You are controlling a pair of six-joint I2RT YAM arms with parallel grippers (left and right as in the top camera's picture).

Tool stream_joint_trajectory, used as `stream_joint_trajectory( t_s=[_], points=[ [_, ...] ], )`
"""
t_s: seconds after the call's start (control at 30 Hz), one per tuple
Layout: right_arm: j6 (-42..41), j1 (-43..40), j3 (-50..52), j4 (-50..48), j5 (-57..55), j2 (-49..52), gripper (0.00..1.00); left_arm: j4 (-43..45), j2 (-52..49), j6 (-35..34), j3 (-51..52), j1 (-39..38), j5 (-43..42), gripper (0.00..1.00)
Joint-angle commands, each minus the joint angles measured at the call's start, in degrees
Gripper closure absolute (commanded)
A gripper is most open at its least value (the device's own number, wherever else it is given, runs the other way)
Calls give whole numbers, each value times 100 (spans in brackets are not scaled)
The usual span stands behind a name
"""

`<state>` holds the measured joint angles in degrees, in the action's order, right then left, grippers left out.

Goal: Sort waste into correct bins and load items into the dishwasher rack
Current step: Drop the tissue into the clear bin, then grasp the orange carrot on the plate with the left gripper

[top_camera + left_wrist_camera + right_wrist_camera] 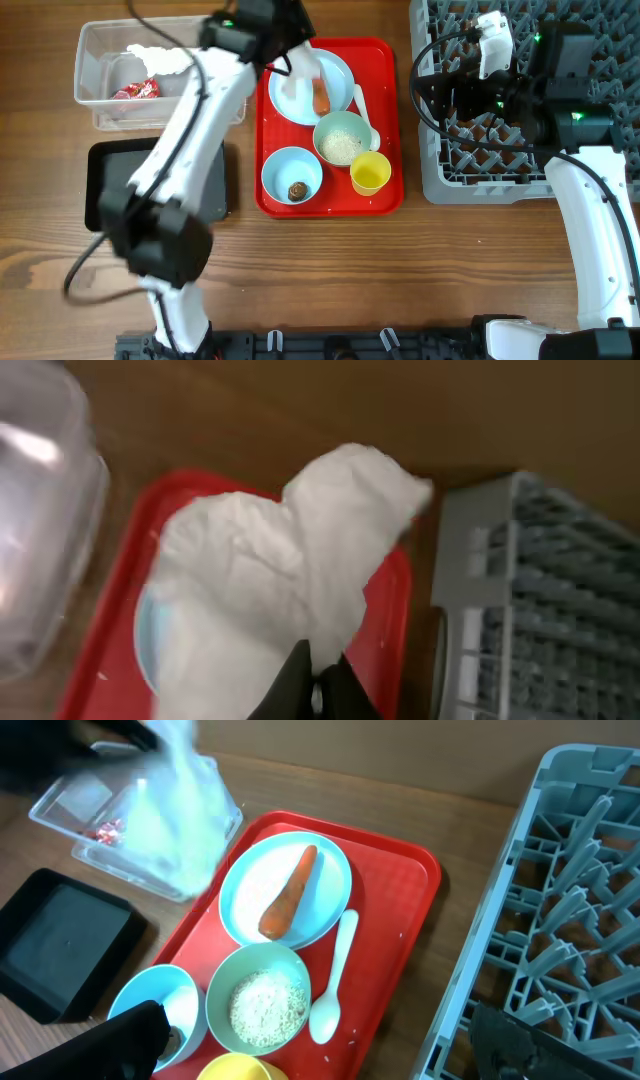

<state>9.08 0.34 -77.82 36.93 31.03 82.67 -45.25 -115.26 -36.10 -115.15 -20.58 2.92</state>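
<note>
Nearest us, on the wooden table (330,280), sits the shallow black rectangular tray (110,190), partly under the left arm. Beside it on the red serving tray (385,60), we see the light blue bowl (275,165) holding a small brown lump (297,190), then the small yellow cup (371,172). Behind them is the pale green bowl (318,140) filled with white rice grains (343,145), and the white plastic spoon (362,105) lies just beside it. Further back, the light blue round plate (340,75) carries the orange carrot piece (320,98). Above the plate's left side, the left gripper (315,680) is clenched on a crumpled white paper napkin (290,560), which hangs lifted over the plate. At the far left, the clear plastic rectangular tub (95,60) holds a small red wrapper (137,91) and a second white napkin (155,58). To the right, the right gripper (315,1015) hovers over the large grey plastic crate of upright pegs (440,190), its jaws spread wide and holding nothing
</note>
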Motion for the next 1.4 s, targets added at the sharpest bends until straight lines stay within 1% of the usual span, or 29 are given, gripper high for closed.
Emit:
stream_joint_trajectory(
  t_s=[0.0, 0.03, 0.1, 0.23, 0.3, 0.33, 0.37, 0.43, 0.47, 0.5, 0.57, 0.6, 0.73, 0.77, 0.8, 0.83, 0.9, 0.97, 1.07, 1.1, 1.2, 1.37],
  points=[
    [-24, -7, -118, -4, -11, 39, 0, -216, 459, 691, -33, 155, 1589, 96],
    [-26, -7, -118, -4, -11, 39, 0, -284, 455, 850, -31, 275, 2092, 96],
    [-26, -7, -118, -4, -11, 39, 0, -310, 278, 922, -24, 612, 2553, 96],
    [-28, -7, -118, -2, -9, 39, 0, -293, -396, 999, -24, 1399, 2564, 96],
    [-31, -7, -118, -2, -9, 39, 0, -179, -756, 1003, -24, 1668, 2564, 72],
    [-31, -7, -118, -2, -9, 39, 0, -131, -835, 1001, -24, 1716, 2562, 63],
    [-33, -7, -118, 0, -9, 39, 0, 4, -942, 1001, -24, 1786, 2549, 32],
    [-59, -7, -118, 2, -11, 39, 0, 236, -997, 1003, -24, 1814, 2522, 0],
    [-70, -7, -118, 2, -9, 39, 0, 315, -997, 1062, -26, 1799, 2505, 0],
    [-70, -7, -118, 2, -11, 39, 0, 391, -988, 1353, -26, 1757, 2343, 0],
    [-68, -7, -118, -2, -11, 39, 0, 378, -837, 2024, -26, 1589, 1646, 0],
    [-68, -7, -118, -2, -11, 39, 0, 350, -713, 2232, -26, 1456, 1373, 1],
    [-66, -7, -118, -2, -11, 39, 0, 87, -365, 2264, -26, 702, 901, 1],
    [-68, -7, -118, 4, -11, 39, 0, -142, -415, 2218, -24, 280, 232, 0],
    [-66, -7, -118, 9, -11, 39, 0, -236, -457, 2216, -24, 129, 109, 1],
    [-66, -7, -114, 9, -11, 39, 0, -350, -509, 2142, -24, -15, 96, 2],
    [-68, -9, -52, 4, -11, 39, 0, -619, -645, 1582, -24, -278, 96, 3],
    [-70, -7, -4, 4, -11, 39, 0, -688, -791, 1263, -24, -396, 79, 4],
    [-70, -7, -4, 7, -11, 39, 0, -553, -1128, 1102, -24, -446, -153, 4],
    [-70, -7, -4, 9, -11, 39, 0, -457, -1390, 855, -24, -446, -205, 5],
    [-68, -7, -4, 17, -11, 39, 0, -13, -1888, 704, -24, -446, -249, 6],
    [-66, -7, -4, 22, -11, 39, 0, 247, -2393, 684, -24, -446, -247, 9]
  ],
)
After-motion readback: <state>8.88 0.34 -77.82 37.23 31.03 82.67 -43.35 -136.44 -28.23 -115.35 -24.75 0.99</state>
